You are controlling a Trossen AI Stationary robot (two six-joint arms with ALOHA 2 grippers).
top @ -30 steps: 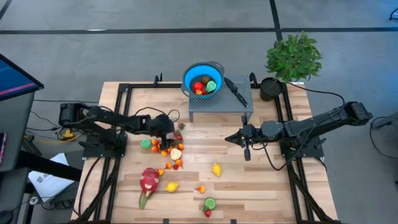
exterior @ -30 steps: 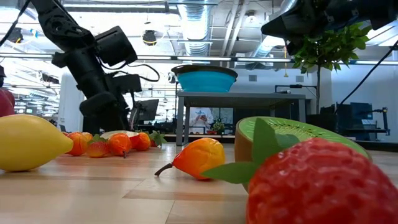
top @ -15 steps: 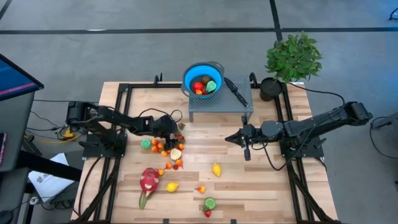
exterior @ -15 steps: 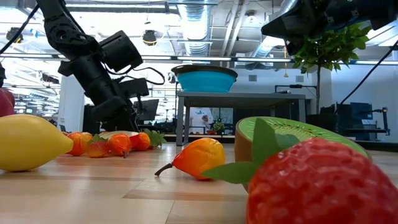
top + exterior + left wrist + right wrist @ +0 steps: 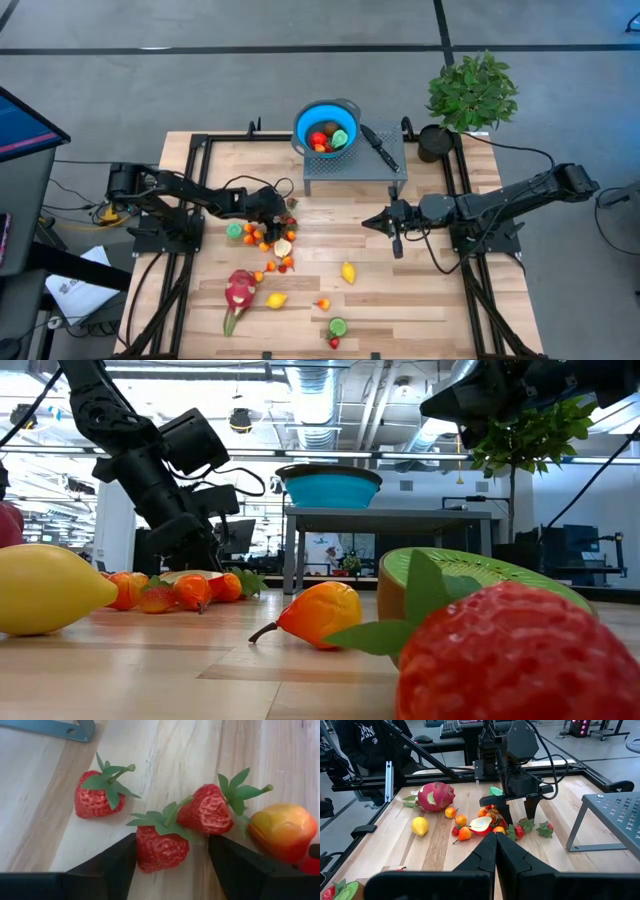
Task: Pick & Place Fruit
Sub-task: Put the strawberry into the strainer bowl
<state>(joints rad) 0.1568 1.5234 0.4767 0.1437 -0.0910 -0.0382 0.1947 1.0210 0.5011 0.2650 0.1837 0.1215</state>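
Small toy fruits lie in a cluster [image 5: 270, 238] on the wooden table's left half, with three strawberries at its far end. My left gripper [image 5: 283, 212] slants down over them, open. Its fingers stand on either side of the middle strawberry [image 5: 161, 849], which lies on the table. The same gripper [image 5: 516, 812] shows from the front in the right wrist view. A pink dragon fruit [image 5: 240, 290], two lemons [image 5: 348, 272] and a kiwi half [image 5: 338, 326] lie nearer the front. My right gripper [image 5: 368, 222] hangs shut above the table's right half, holding nothing. My left gripper comes at the middle strawberry from above, slanting from the table's left. One finger [image 5: 120, 865] stands right against the strawberry's side [image 5: 140, 851], and a gap shows at the other finger [image 5: 235, 865]. Whether the gripper touches the strawberry I cannot tell.
A blue colander [image 5: 327, 127] holding some fruit stands on a grey perforated stand [image 5: 355, 172] at the far middle, with a black-handled knife [image 5: 380, 147] beside it. A potted plant [image 5: 470, 90] stands at the far right. Bare wood lies between the two grippers.
My left arm has leaned forward toward the strawberries, and its gripper has sunk a little closer to the table over the fruit cluster. The fruits have stayed where they were.
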